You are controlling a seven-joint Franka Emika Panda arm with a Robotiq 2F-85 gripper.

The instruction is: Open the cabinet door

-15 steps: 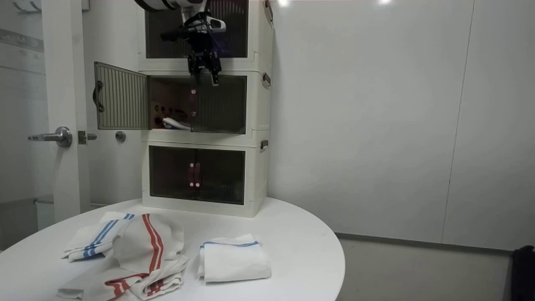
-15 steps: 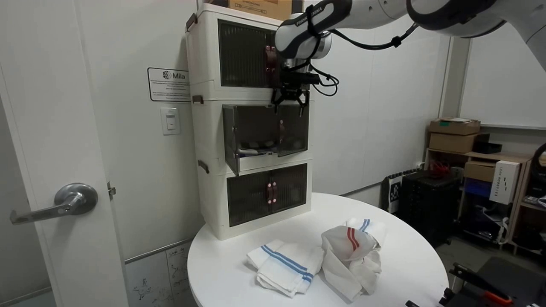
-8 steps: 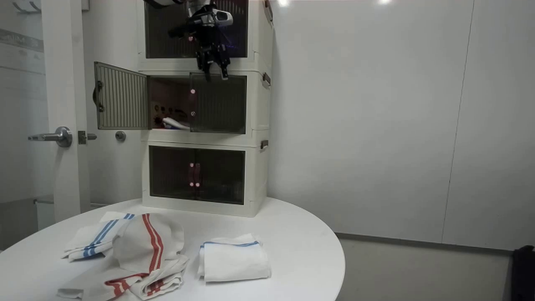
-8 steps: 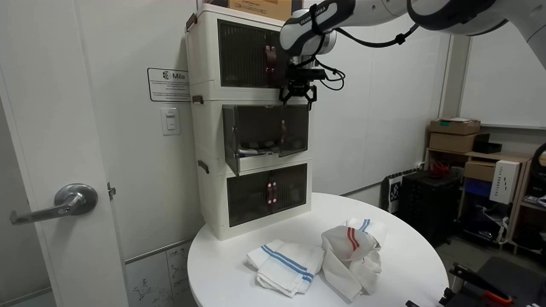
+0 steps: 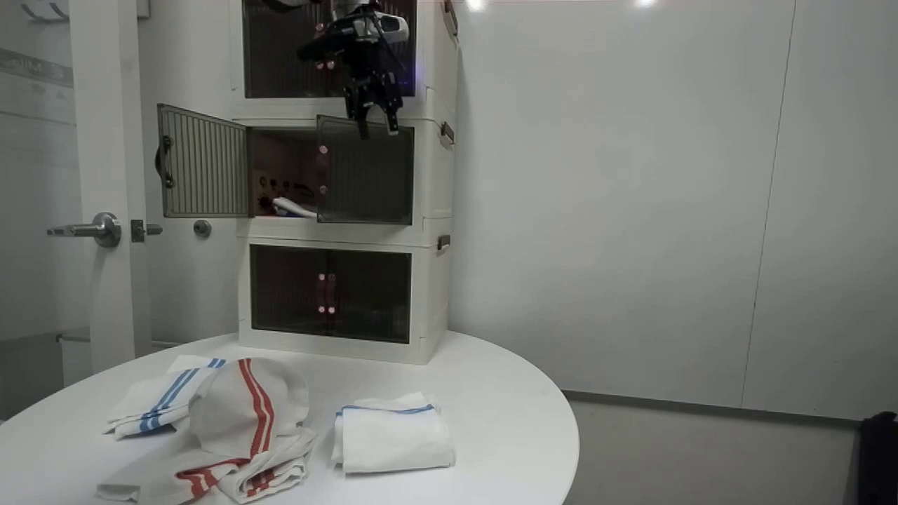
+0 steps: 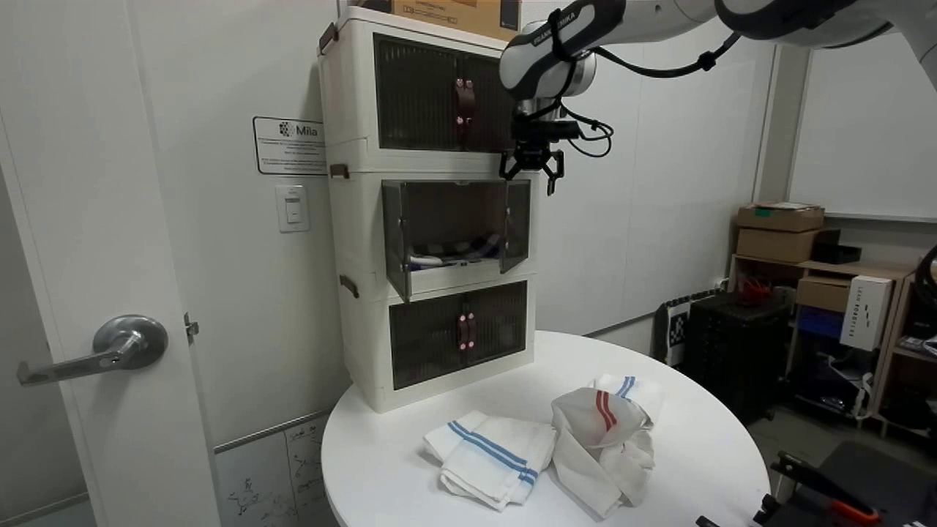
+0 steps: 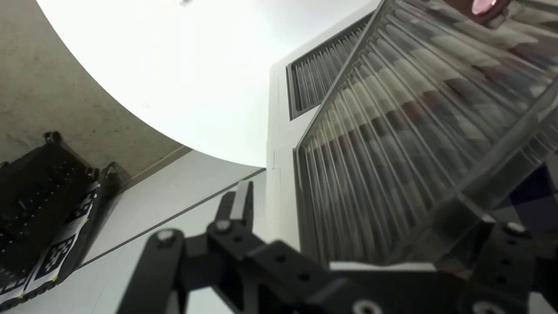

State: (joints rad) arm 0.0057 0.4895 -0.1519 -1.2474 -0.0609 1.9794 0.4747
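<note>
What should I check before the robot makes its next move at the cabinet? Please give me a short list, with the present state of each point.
1. One middle door swung wide open: ok.
2. Its partner door fully open: not ok, it stands only partly open.
3. Gripper open: ok.
4. Gripper touching the partner door: cannot tell, they overlap in the views.
5. Towels out of the door's way: ok, it seems; they lie on the table, below the middle doors.
6. Bottom doors closed: ok.
</note>
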